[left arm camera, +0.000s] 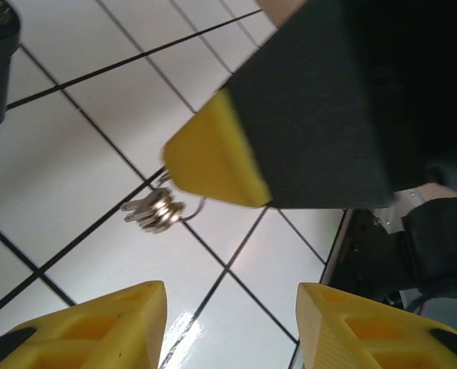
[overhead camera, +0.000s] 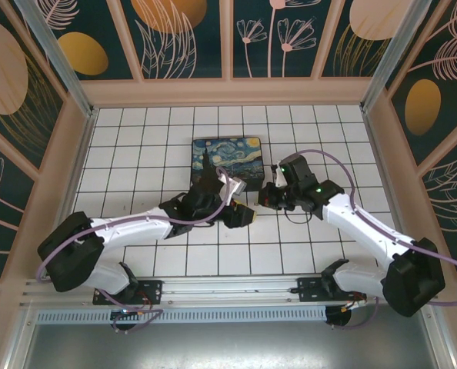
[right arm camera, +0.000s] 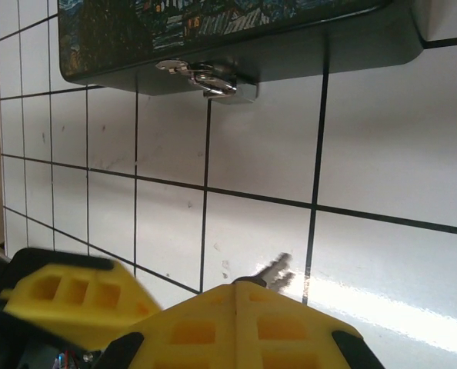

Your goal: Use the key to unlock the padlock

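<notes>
One step is done: the key (right arm camera: pixel 275 269) is pinched by the shut right gripper (right arm camera: pixel 236 296); the left gripper (left arm camera: pixel 232 307) is half open, empty; the padlock (right arm camera: pixel 222 83) is not yet reached.

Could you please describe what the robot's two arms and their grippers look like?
Both the left arm and the right arm have smooth white shells with bulky black joints and bases. A lilac-grey cable loops along each. Small green lights glow on the right arm's black wrist. The left gripper and right gripper have blocky yellow fingers with recessed pockets.
</notes>
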